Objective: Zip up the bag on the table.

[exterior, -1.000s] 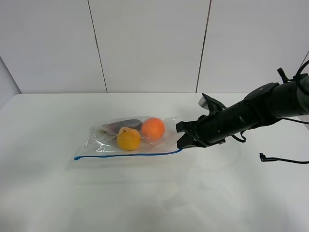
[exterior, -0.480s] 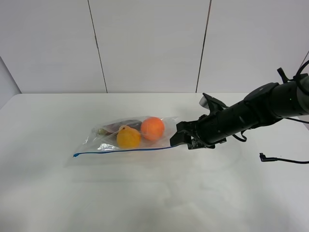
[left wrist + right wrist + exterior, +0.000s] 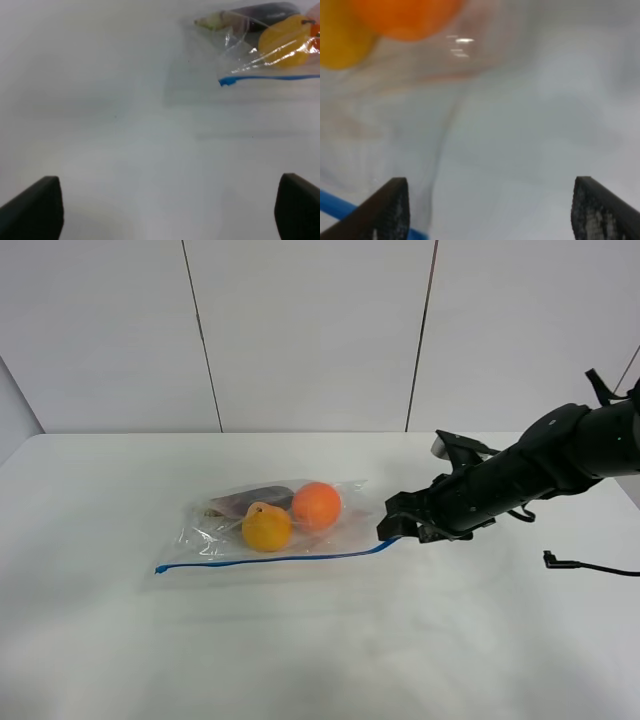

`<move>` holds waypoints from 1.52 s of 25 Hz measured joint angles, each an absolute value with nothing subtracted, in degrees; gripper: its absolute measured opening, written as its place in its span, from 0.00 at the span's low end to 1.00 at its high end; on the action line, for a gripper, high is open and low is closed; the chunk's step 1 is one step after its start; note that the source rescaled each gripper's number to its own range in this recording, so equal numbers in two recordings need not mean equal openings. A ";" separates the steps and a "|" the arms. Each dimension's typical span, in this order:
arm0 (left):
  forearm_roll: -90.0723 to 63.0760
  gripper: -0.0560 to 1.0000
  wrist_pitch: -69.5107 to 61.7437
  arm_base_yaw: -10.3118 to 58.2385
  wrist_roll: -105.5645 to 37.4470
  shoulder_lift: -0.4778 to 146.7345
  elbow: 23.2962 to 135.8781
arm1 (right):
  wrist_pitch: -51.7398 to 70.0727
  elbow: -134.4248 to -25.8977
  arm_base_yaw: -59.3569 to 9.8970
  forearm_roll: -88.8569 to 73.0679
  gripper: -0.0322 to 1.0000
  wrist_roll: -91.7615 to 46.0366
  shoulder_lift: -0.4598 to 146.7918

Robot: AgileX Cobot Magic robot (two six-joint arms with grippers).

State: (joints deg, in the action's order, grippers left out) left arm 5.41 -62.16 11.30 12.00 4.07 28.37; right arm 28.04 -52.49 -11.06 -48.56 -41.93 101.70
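Note:
The clear bag [image 3: 265, 530] lies flat on the white table [image 3: 320, 660], with an orange fruit [image 3: 317, 506], a yellow fruit [image 3: 266, 527] and a dark item inside. Its blue zipper strip [image 3: 270, 558] runs along the near edge. My right gripper [image 3: 398, 526] is at the strip's right end, low over the table. In the right wrist view it [image 3: 495, 212] is open, with the strip [image 3: 340, 209] by one finger. My left gripper [image 3: 167, 210] is open over bare table, short of the bag's left corner [image 3: 227, 81]. The left arm is out of the exterior view.
A thin black cable [image 3: 590, 568] is in view at the far right. White wall panels stand behind the table's back edge. The table's near half holds nothing but the bag's front edge.
My right gripper has drawn back to the right. The bag's right end, lifted half a second ago, lies down again and the strip's end reaches farther right.

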 joint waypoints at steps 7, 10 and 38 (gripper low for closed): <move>5.41 1.00 -62.16 11.30 12.00 4.07 28.37 | 28.93 -52.49 -0.21 -34.10 1.00 -31.67 95.33; 5.41 1.00 -62.16 11.30 12.00 4.07 28.37 | 30.36 -52.49 4.44 -29.58 1.00 -29.19 93.11; 5.41 1.00 -62.16 11.30 11.82 4.07 28.30 | 17.55 -43.96 10.70 -0.45 1.00 0.37 90.15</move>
